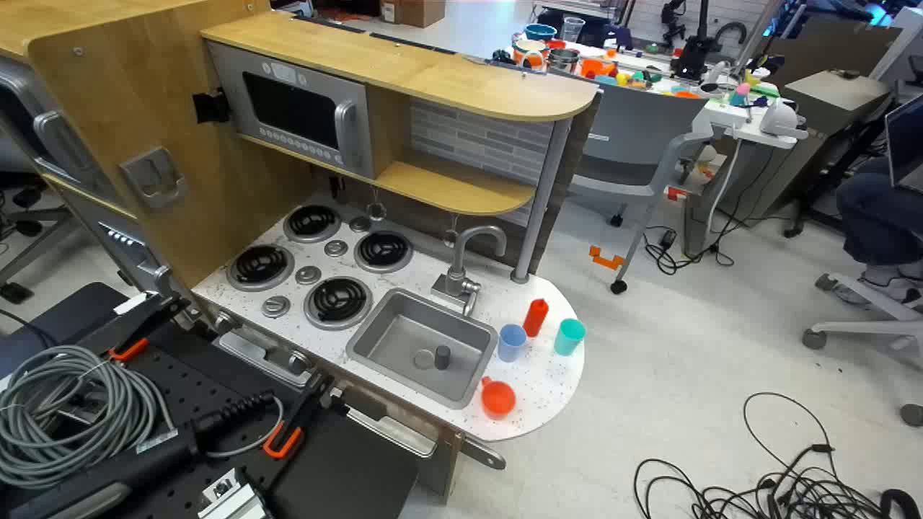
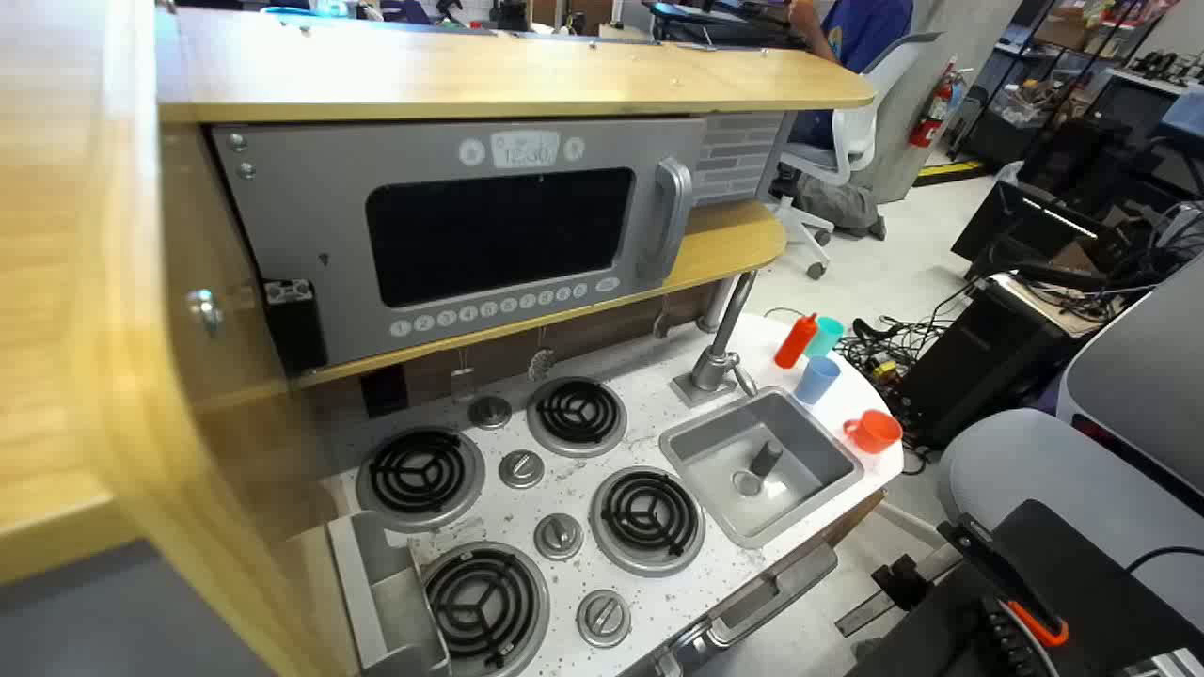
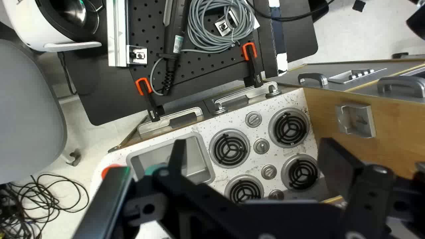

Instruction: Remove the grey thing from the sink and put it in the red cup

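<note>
A small dark grey cylinder [image 1: 442, 357] stands on the floor of the grey sink [image 1: 401, 340], near the round drain. It also shows in the sink [image 2: 729, 451] in an exterior view [image 2: 767, 458]. The red cup [image 1: 498, 401], with a handle, is on the white counter beside the sink, and also shows in an exterior view [image 2: 877, 431]. In the wrist view my gripper [image 3: 255, 146] is open and empty, high above the stove and sink [image 3: 199, 154]. Its left finger hides part of the sink, and I cannot make out the cylinder there. Only an edge of the red cup [image 3: 108, 170] shows.
A blue cup [image 1: 512, 342], a teal cup [image 1: 570, 336] and a red bottle [image 1: 536, 318] stand on the counter past the sink. A faucet [image 1: 458, 270] rises behind the sink. A shelf with a toy microwave [image 1: 292, 104] overhangs the stove burners [image 1: 339, 301].
</note>
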Robot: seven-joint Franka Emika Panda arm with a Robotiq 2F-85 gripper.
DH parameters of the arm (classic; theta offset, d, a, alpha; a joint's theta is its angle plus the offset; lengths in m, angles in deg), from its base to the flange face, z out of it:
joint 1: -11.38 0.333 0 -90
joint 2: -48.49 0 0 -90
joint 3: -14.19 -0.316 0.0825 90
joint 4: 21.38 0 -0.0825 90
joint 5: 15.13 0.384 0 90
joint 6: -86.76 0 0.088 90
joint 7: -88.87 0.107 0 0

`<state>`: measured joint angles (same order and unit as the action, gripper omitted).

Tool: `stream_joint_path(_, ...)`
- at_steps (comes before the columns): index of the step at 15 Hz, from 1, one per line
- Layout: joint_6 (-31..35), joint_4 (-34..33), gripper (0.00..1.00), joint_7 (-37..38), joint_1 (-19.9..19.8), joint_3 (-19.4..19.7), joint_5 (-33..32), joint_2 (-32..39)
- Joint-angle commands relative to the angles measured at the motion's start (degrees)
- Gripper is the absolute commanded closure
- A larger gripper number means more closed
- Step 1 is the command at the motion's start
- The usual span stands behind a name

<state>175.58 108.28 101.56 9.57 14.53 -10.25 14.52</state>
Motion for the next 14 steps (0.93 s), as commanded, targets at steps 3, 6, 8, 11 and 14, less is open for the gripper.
stream_joint_path(3, -0.18, -0.29, 0.00, -0.34, -0.77, -0.55, 0.27, 0.06)
stream_joint_path(6, -0.18, -0.29, 0.00, -0.34, -0.77, -0.55, 0.27, 0.06)
stream_joint_path(8, -0.18, -0.30, 0.00, -0.34, -0.77, -0.55, 0.27, 0.06)
stream_joint_path(11, -0.18, -0.30, 0.00, -0.34, -0.77, -0.55, 0.27, 0.06)
stream_joint_path(14, 7.19, 1.90, 0.00, -1.92, -1.60, -0.27, -2.96, 2.25)
